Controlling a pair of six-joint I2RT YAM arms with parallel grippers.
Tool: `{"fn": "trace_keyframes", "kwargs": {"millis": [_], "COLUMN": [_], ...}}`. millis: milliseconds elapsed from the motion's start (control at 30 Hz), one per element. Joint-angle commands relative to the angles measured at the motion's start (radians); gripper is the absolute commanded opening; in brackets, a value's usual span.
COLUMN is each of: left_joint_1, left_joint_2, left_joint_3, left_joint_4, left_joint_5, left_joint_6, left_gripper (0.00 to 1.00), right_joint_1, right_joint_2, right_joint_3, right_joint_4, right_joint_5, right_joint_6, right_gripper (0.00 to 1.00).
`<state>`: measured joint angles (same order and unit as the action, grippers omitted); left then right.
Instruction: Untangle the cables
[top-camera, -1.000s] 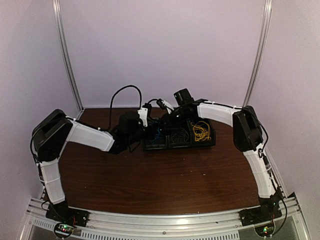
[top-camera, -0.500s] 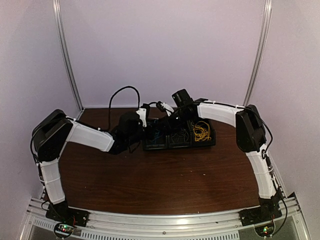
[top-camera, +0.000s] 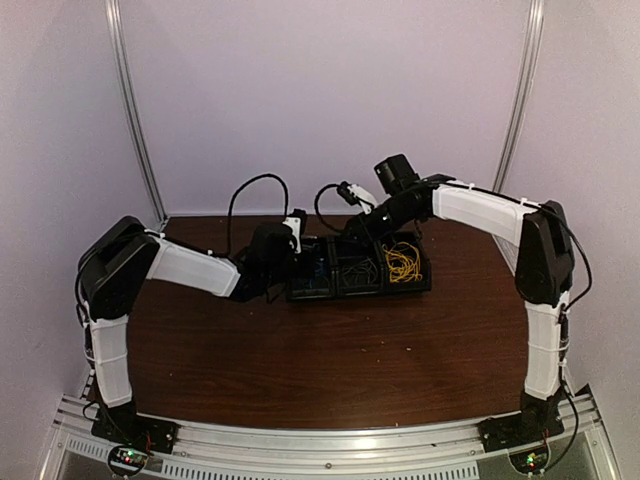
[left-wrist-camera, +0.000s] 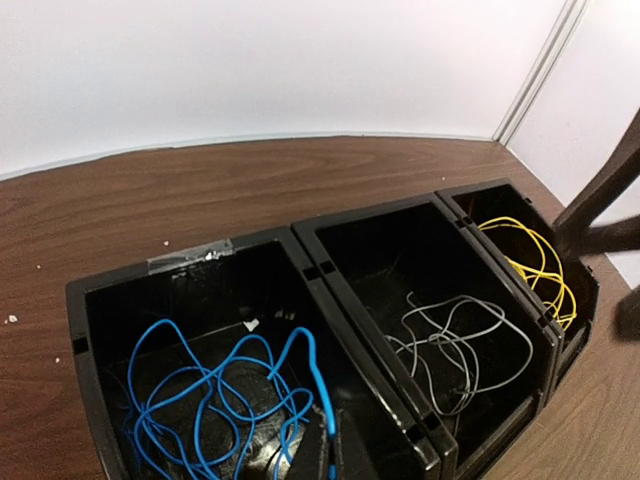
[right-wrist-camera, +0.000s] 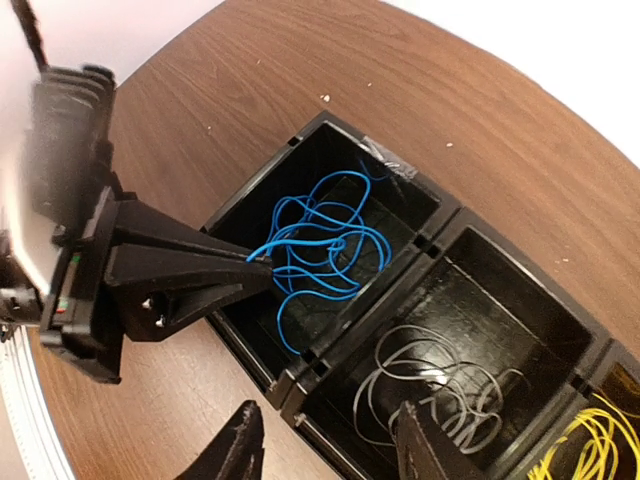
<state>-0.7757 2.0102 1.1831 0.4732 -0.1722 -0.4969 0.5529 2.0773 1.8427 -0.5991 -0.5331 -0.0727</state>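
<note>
Table: I had a brown wood-grain table (top-camera: 330, 350) under me, with the work in its far half.
Left gripper: The left gripper (right-wrist-camera: 262, 262) had come in from the left, low over the left bin. Its fingers were pressed together on one strand of the blue cable (right-wrist-camera: 320, 250).
Blue cable: A loose coil lay on the floor of the left bin. The pinched strand rose from it toward the near-left rim.
Bins: Three black bins (left-wrist-camera: 180, 270) stood touching in a left-to-right row. The grey cable (left-wrist-camera: 460, 340) lay in the middle one and the yellow cable (left-wrist-camera: 535, 260) in the right one, each colour alone in its compartment.
Right gripper: The right gripper (right-wrist-camera: 330, 445) hung well above the row, over its far side. Its fingers stood apart with nothing between them.
Key relation: From those parted fingers the blue coil lay below and to the left, and the left arm was much the nearer. I judged the held strand, running up from coil to rim, was the line any pull would follow.
Room: Plain pale walls closed in the far and side edges, with bright upright rails at the far corners.
</note>
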Motion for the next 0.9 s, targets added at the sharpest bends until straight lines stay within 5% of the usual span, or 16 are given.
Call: {"fn": "trace_keyframes", "kwargs": {"millis": [0, 133, 300, 467, 700, 867], "left_joint_1": [0.004, 0.004, 0.003, 0.004, 0.011, 0.036], "left_joint_2": [0.007, -0.042, -0.143, -0.278, -0.442, -0.515], "left_joint_3": [0.037, 0.032, -0.006, -0.04, -0.006, 0.046], "left_joint_4": [-0.041, -0.079, -0.077, -0.098, -0.321, -0.484], "left_joint_5": [-0.006, -0.028, -0.022, -0.017, -0.115, -0.142], "left_joint_6": [-0.031, -0.033, 0.015, 0.105, 0.249, 0.312], "left_gripper": [0.09, 0.35, 0.5, 0.59, 0.77, 0.79], "right_joint_1": [-0.082, -0.19, -0.35, -0.484, -0.525, -0.527], "right_joint_2": [-0.158, -0.316, -0.477, -0.616, -0.747, -0.805], "right_joint_3": [-0.033, -0.089, -0.228, -0.414, -0.562, -0.616], "right_joint_4": [-0.03, 0.02, 0.129, 0.253, 0.367, 0.365], "right_joint_5": [0.015, 0.001, -0.029, -0.029, 0.226, 0.303], "right_joint_6": [-0.066, -0.09, -0.094, -0.07, 0.041, 0.045], "right_gripper": [0.49, 0.56, 0.66, 0.98, 1.0, 1.0]}}
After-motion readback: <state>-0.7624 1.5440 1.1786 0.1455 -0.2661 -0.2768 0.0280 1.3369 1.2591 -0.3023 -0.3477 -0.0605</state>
